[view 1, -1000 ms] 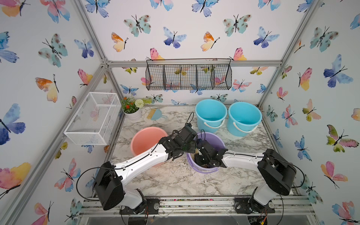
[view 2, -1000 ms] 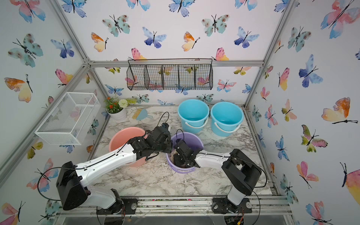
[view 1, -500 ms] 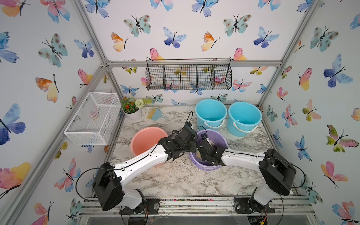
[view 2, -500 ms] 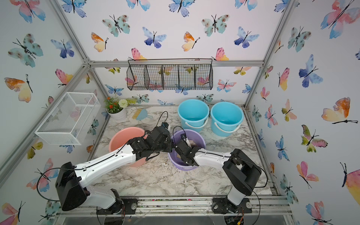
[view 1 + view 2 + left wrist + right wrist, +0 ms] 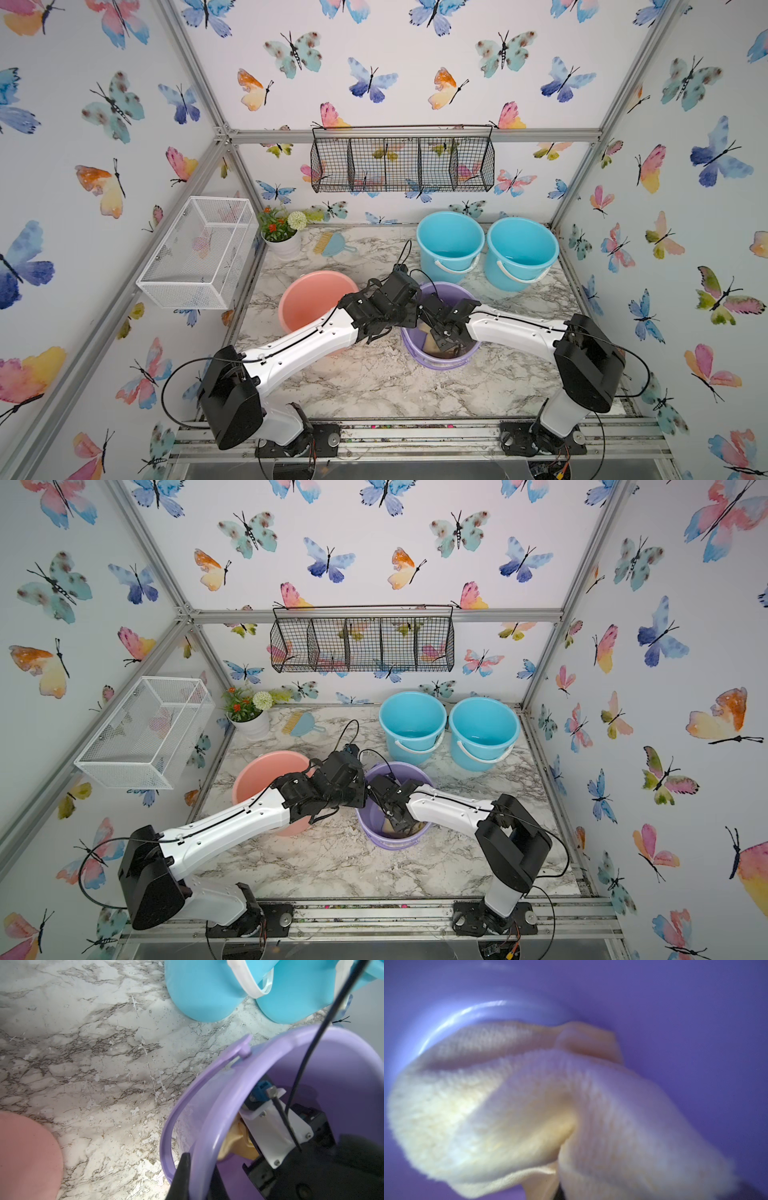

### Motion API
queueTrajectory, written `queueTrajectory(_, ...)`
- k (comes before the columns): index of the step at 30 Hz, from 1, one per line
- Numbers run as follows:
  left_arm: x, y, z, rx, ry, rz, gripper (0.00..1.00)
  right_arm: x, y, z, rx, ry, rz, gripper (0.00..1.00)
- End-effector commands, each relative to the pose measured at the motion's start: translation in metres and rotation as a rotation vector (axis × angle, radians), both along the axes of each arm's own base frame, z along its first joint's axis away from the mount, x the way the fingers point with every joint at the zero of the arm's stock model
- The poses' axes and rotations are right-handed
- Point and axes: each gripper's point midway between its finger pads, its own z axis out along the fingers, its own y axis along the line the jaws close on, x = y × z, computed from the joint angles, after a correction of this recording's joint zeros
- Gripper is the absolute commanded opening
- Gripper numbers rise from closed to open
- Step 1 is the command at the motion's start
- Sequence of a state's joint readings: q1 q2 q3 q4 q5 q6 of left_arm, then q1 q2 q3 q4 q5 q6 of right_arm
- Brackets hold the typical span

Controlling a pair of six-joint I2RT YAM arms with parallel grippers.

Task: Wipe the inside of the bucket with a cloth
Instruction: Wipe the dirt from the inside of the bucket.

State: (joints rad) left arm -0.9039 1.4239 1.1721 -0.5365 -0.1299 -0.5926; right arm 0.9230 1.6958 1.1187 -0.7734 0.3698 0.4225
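cloth (image 5: 529,1105) pinched in right gripper (image 5: 444,337), inside bucket (image 5: 436,365)

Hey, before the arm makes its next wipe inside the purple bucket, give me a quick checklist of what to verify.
1. Grip: right gripper shut on pale yellow cloth: ok.
2. Placement: cloth inside purple bucket: ok.
3. Bracing: left gripper clamped on the bucket's rim: ok.
4. Contact: cloth pressed against inner wall: cannot tell, wrist view is blurred.
5. Clearance: blue buckets stand apart from purple bucket: ok.
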Motion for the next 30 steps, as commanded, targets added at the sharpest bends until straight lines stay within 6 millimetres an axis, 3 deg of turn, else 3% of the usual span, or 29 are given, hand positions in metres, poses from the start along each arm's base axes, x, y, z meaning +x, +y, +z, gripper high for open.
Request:
queueTrajectory(1,-0.015,-0.006,-0.004,0.022,0.018,-0.073,0.00,-0.047,-0.015,-0.016,-0.066,0.298,0.045,0.02)
queueTrajectory(3,-0.014,-0.007,-0.007,0.028,0.025,-0.075,0.00,-0.064,-0.005,-0.018,0.000,0.387,0.075,0.02)
queueTrajectory(6,-0.013,-0.009,-0.009,0.030,0.033,-0.081,0.00,-0.087,0.027,-0.014,0.184,0.519,0.137,0.02)
queueTrajectory(12,-0.015,-0.011,-0.010,0.025,0.040,-0.086,0.00,-0.097,0.090,0.009,0.533,0.578,0.239,0.02)
queueTrajectory(18,-0.017,-0.014,-0.013,0.019,0.054,-0.095,0.00,-0.068,0.137,0.018,0.788,0.402,0.297,0.02)
queueTrajectory(21,-0.018,-0.015,-0.012,0.017,0.056,-0.100,0.00,-0.044,0.150,0.024,0.860,0.257,0.295,0.02)
queueTrajectory(26,-0.019,-0.016,-0.012,0.013,0.060,-0.105,0.00,-0.003,0.152,0.034,0.877,0.006,0.262,0.02)
queueTrajectory(30,-0.020,-0.018,-0.013,0.013,0.070,-0.116,0.00,0.028,0.140,0.036,0.790,-0.168,0.212,0.02)
